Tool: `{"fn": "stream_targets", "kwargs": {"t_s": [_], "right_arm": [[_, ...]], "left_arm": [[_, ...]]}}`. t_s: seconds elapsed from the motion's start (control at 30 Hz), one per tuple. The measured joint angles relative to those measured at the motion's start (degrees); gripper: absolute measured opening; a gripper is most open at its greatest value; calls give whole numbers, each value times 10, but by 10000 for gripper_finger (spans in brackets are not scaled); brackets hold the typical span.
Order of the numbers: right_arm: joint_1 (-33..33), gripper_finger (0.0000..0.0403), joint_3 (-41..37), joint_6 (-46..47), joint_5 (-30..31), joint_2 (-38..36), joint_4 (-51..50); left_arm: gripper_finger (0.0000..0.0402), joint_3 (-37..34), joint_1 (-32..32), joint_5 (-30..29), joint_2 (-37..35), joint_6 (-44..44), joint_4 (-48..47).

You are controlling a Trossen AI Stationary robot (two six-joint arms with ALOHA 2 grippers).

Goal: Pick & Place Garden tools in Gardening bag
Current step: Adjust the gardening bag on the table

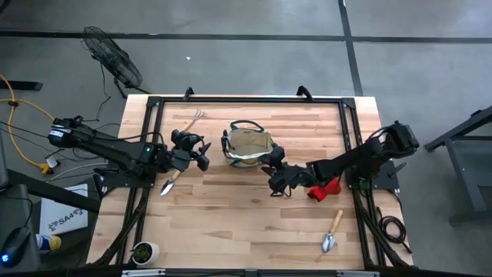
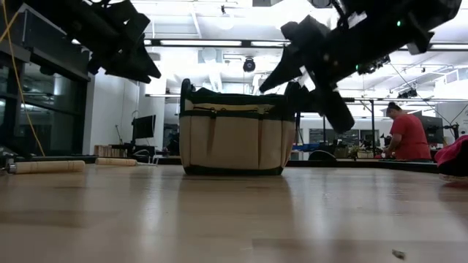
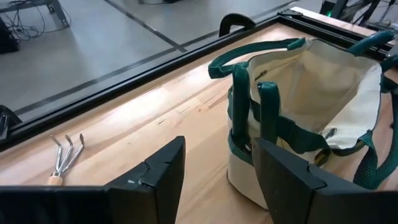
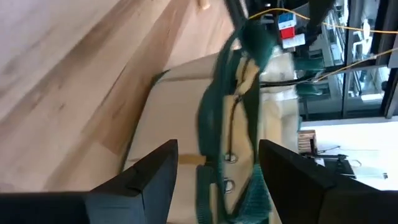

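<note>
The beige gardening bag (image 1: 247, 146) with green trim stands upright on the table's far middle; it also shows in the low view (image 2: 234, 135). My left gripper (image 1: 201, 151) is open and empty, just left of the bag, above the table (image 3: 219, 146). My right gripper (image 1: 273, 173) is open and empty at the bag's near right corner (image 4: 217, 146). A hand rake (image 1: 192, 121) lies left of the bag. One wooden-handled trowel (image 1: 169, 183) lies under my left arm, another (image 1: 330, 235) lies near right. A red glove (image 1: 323, 188) lies under my right arm. No pruning shears show.
A black frame (image 1: 246, 98) runs round the tabletop. A white cup (image 1: 144, 251) stands at the near left corner. A person in red (image 2: 406, 135) is in the room behind the table. Bare wood lies in the near middle (image 1: 238, 223).
</note>
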Motion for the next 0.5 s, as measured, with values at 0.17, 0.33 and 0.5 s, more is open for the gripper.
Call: {"fn": "stream_targets", "kwargs": {"t_s": [0.17,0.33,0.5], "right_arm": [[-10,215,0,-10,36,16,17],[-10,211,0,-13,53,16,30],[-9,172,0,-24,58,16,33]], "left_arm": [[184,0,0,0,0,-5,-3],[184,0,0,0,0,-6,-4],[184,0,0,3,0,-7,-3]]}}
